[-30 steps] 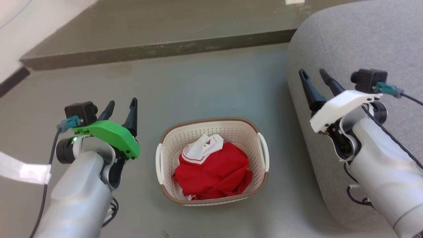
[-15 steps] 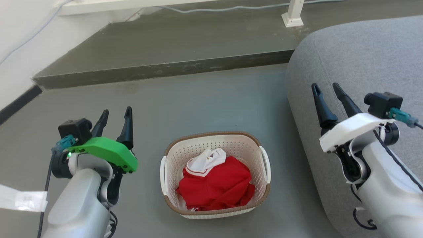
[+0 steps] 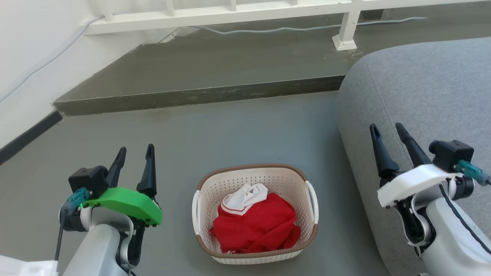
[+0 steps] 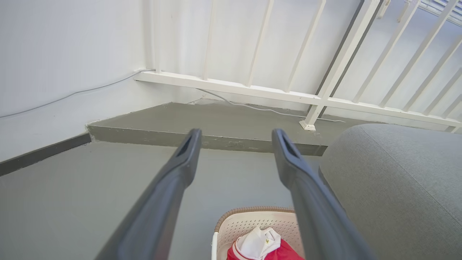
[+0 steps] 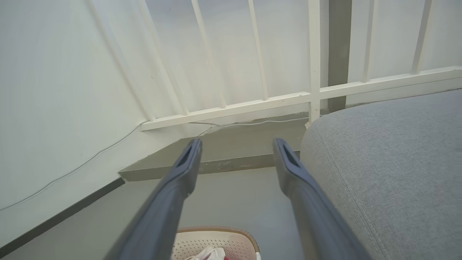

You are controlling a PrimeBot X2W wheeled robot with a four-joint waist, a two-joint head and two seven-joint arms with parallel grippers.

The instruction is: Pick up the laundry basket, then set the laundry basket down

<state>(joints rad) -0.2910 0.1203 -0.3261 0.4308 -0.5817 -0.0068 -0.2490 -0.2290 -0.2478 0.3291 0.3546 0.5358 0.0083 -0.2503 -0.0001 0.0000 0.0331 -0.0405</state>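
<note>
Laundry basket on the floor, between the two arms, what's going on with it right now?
The laundry basket sits on the floor with a red garment inside. The left gripper and right gripper hover open on either side, neither touching it. A grey sofa is beside the right one. The basket has been set back down.

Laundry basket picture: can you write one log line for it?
laundry basket: on floor, ungrasped | left end effector: open | right end effector: open | red shirt: inside

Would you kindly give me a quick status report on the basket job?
Left gripper, right gripper open, empty. Laundry basket on floor between them, set back down. Grey sofa crowds right gripper.
</note>
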